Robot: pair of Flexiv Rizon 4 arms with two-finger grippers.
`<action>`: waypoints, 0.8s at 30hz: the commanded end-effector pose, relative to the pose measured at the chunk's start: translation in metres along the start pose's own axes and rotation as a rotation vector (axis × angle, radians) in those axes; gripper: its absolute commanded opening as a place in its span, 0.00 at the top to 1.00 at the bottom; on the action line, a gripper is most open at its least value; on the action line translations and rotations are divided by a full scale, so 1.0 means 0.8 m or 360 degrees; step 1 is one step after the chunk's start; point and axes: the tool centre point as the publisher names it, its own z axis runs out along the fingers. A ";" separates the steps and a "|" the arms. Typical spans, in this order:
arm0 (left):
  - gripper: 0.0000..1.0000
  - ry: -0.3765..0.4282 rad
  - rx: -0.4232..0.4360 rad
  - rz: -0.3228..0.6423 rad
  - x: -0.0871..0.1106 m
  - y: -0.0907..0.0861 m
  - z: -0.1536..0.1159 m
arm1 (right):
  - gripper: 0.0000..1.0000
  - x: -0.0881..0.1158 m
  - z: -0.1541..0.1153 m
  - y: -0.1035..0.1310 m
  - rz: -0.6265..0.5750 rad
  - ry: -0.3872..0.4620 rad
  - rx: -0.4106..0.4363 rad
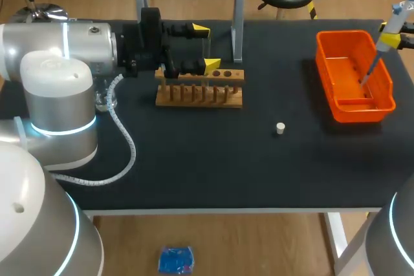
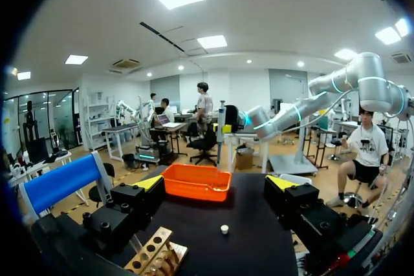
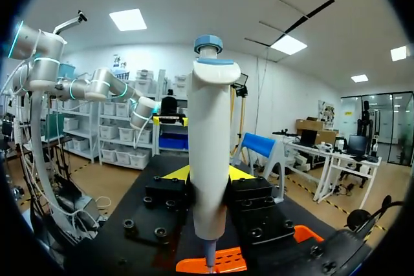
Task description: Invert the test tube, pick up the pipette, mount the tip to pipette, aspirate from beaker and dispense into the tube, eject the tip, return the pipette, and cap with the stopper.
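While the right gripper (image 3: 208, 174) clamps the white, blue-capped pipette (image 3: 208, 134) above the orange plastic bin (image 1: 321, 63), tip ejection seems due. Keep its tip over the bin. The left gripper (image 1: 206, 47) stands wide open and empty.

A lab, judging by pipette (image 3: 208, 153) and wooden tube rack (image 1: 200, 95).

The table (image 1: 213, 159) is matte black, the bin (image 1: 354, 75) bright orange, the rack (image 1: 199, 92) plain brown wood. The pipette (image 1: 391, 35) is white with a blue cap, the stopper (image 1: 280, 128) off-white, and the left gripper (image 1: 206, 47) black with yellow tips.
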 end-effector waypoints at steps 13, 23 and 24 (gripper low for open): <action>0.00 0.0001 -0.0001 0.0000 -0.001 0.000 0.001 | 1.00 -0.008 -0.004 -0.005 -0.0005 0.0050 -0.0035; 0.00 0.0001 -0.0001 0.0000 -0.001 0.000 0.001 | 1.00 -0.008 -0.004 -0.005 -0.0005 0.0050 -0.0035; 0.00 0.0001 -0.0001 0.0000 -0.001 0.000 0.001 | 1.00 -0.008 -0.004 -0.005 -0.0005 0.0050 -0.0035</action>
